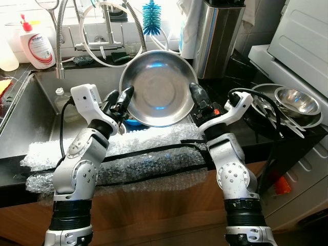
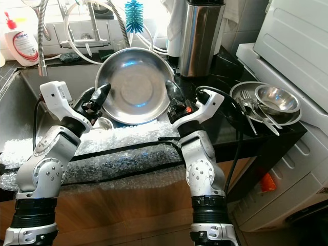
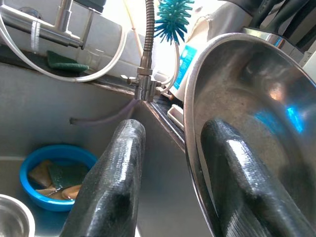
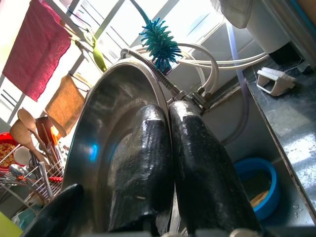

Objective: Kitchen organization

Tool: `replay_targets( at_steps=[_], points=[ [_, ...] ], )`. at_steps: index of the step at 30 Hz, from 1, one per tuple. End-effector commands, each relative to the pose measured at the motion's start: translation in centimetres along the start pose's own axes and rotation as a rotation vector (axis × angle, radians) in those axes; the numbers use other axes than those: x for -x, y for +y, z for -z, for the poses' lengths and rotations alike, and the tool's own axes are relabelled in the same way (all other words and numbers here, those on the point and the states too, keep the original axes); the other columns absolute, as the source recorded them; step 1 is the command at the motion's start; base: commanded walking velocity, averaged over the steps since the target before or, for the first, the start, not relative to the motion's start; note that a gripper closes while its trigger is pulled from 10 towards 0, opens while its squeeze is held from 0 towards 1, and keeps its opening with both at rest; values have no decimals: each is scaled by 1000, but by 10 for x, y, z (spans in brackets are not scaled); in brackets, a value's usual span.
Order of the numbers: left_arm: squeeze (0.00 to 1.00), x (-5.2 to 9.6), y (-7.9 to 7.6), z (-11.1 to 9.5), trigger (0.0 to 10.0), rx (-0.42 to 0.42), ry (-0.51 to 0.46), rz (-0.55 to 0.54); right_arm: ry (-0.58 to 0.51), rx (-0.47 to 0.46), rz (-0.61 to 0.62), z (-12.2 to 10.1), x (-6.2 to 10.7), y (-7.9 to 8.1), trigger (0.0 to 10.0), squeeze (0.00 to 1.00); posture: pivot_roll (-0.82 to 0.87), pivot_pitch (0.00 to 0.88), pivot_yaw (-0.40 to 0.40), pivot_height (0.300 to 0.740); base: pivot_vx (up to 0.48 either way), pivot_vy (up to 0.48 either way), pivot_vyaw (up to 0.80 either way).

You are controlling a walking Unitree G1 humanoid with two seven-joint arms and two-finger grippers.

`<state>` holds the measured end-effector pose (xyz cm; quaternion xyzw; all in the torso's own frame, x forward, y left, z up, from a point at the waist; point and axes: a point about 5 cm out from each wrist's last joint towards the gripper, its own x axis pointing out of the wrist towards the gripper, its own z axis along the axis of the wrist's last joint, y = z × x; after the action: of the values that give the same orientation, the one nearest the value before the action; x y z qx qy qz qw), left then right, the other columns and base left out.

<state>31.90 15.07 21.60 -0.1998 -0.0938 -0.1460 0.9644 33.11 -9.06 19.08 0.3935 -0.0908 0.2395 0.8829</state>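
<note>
Right gripper [image 1: 196,95] clamped on the right rim of a large steel bowl [image 1: 159,89], one finger inside, one behind. Left gripper [image 1: 122,100] at the bowl's left rim, fingers [image 3: 108,182] apart and straddling the edge, one inside, one outside. Bowl held tilted, hollow toward the camera, above the sink [image 1: 31,115] near its right edge.

Down in the sink, below the bowl: a blue bowl [image 3: 54,175] holding a green scouring pad and brownish scraps, with a small steel cup [image 3: 15,222] just beside it. A clear bottle [image 1: 64,100] toward the sink's left side.

On the black worktop at right: a steel plate [image 1: 294,120] carrying a smaller steel bowl [image 1: 297,101] and some cutlery [image 1: 274,115].

At the back left corner, a white soap bottle [image 1: 36,46] with red cap; label too small to read. Bubble wrap [image 1: 128,154] along the worktop's front edge. A teal bottle brush [image 1: 151,18] upright behind the tap.
</note>
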Motion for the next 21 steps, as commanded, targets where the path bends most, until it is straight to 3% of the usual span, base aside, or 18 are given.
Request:
replay_targets(
  at_steps=[1,6,12,20,21],
  points=[
    [0,-2,1,-2,0,-10,5,-11,-18,6,-43,-3,-1,9,10000,0,-28,0,-13,740,0,0,0],
    [0,-3,1,-5,0,-13,-9,-12,-13,24,-53,-2,-2,11,10000,0,-24,0,-15,740,0,0,0],
    [0,-4,6,-18,0,55,-92,-48,-25,35,-23,-3,-2,7,10000,0,-25,0,-16,740,0,0,0],
    [0,-4,7,-22,0,66,-106,-52,-27,32,-23,-4,-1,7,10000,31,-25,0,-16,740,0,0,0],
    [0,-4,7,-22,0,67,-107,-52,-27,32,-22,-4,-1,7,10000,1000,-26,0,-17,740,0,0,0]
  ],
)
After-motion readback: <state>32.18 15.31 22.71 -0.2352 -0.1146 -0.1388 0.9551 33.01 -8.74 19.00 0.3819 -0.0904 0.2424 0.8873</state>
